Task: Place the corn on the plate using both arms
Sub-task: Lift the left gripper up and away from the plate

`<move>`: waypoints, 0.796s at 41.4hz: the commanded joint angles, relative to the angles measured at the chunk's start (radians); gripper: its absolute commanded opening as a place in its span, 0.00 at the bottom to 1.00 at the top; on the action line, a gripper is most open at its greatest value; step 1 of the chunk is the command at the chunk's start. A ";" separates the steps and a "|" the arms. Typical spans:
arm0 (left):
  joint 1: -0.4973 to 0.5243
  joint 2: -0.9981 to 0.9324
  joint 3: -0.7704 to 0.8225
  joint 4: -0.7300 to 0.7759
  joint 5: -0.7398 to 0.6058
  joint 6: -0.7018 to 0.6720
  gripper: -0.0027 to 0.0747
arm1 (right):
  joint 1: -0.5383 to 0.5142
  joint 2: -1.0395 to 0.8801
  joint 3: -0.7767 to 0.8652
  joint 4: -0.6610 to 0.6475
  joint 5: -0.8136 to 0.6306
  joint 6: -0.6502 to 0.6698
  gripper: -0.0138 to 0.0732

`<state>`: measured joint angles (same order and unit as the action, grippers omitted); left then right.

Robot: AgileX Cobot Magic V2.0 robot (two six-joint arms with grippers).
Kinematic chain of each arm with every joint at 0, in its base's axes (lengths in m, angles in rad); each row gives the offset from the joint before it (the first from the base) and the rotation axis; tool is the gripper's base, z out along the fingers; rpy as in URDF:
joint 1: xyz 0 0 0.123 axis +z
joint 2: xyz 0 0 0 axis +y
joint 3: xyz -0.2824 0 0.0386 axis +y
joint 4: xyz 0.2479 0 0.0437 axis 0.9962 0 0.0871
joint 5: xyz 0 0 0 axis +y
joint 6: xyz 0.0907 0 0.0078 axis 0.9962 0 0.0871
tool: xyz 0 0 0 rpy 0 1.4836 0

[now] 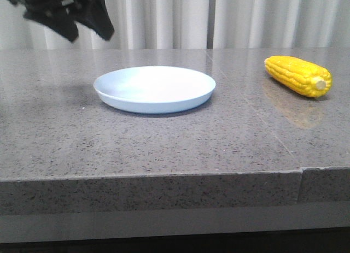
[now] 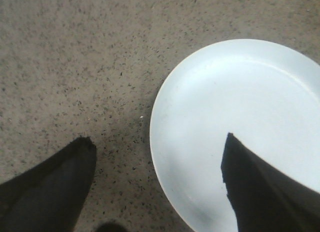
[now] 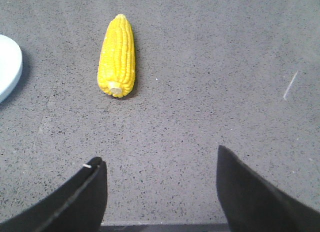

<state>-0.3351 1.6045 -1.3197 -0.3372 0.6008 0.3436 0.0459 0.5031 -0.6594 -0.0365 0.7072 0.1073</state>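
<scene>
Speckled grey stone formed the table [image 1: 164,138], with the plate [image 1: 155,88] near its centre and the corn [image 1: 298,75] lying bare on the stone at about three o'clock from the plate, well apart from it, pale stem end toward the camera. Left gripper [image 2: 157,157] hung above the plate's nine-o'clock rim, fingers spread and holding nothing; in the front view only its dark underside [image 1: 68,15] showed, at the upper left. Right gripper [image 3: 160,164] was likewise spread and empty over bare table, with the cob [image 3: 117,55] ahead at roughly eleven o'clock from the gap between its fingers, not in line with it.

Likely hazards, judged from this layout: a round, tapered cob may roll on the smooth stone if one finger touches first, so an uncorrected sideways offset could knock it away. A grip near the narrow tip may slip. A low carry may strike the plate's raised rim, and the left gripper sits close to the drop zone.
</scene>
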 commanded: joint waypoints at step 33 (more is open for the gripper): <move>-0.123 -0.882 0.378 0.103 0.129 -0.040 0.70 | -0.003 0.012 -0.034 -0.013 -0.067 -0.006 0.73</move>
<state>-0.4501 0.7764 -0.9349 -0.2212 0.7765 0.3159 0.0459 0.5031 -0.6594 -0.0365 0.7072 0.1091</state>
